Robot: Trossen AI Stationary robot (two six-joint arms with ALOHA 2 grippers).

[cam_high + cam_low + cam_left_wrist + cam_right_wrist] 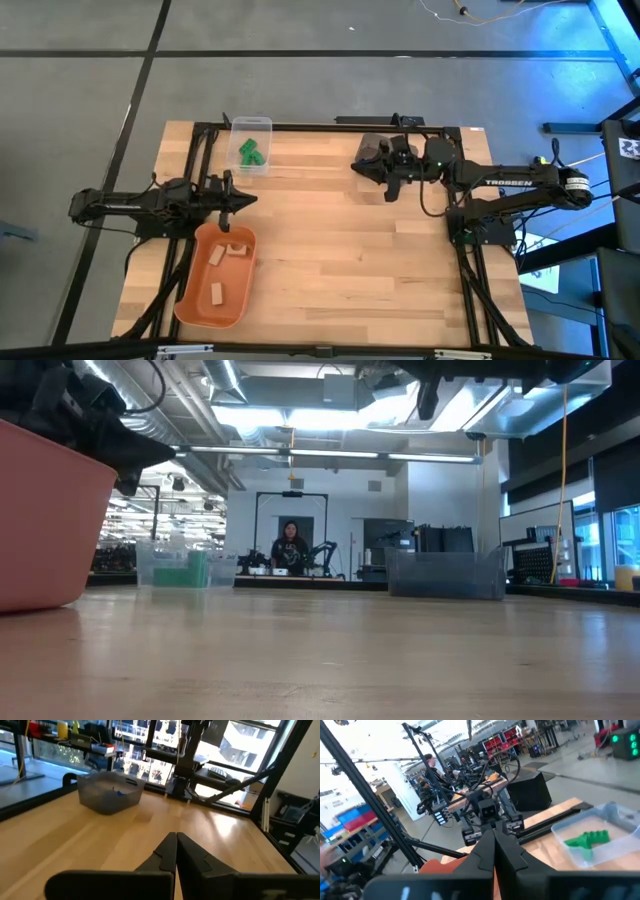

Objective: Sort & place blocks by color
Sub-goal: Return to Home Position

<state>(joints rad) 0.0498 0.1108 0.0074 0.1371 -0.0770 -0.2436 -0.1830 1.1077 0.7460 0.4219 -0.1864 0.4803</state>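
Green blocks [250,152] lie in a clear bin [251,128] at the far left, also seen in the right wrist view [587,840]. Tan blocks [217,256] lie in the orange tub [200,305] near the left front. A dark grey bin [107,792] at the far middle holds a blue block [119,793]. My left gripper [250,198] is shut and holds nothing; it hangs level over the tub's far rim [176,837]. My right gripper [362,166] is shut and holds nothing [493,837]. It is up above the dark grey bin [375,148] and points toward the left arm.
Bare wooden tabletop [350,260] stretches between the tub and the right arm's base. A black frame [330,126] runs along the table's edges. A person [290,548] shows in the room far behind the table.
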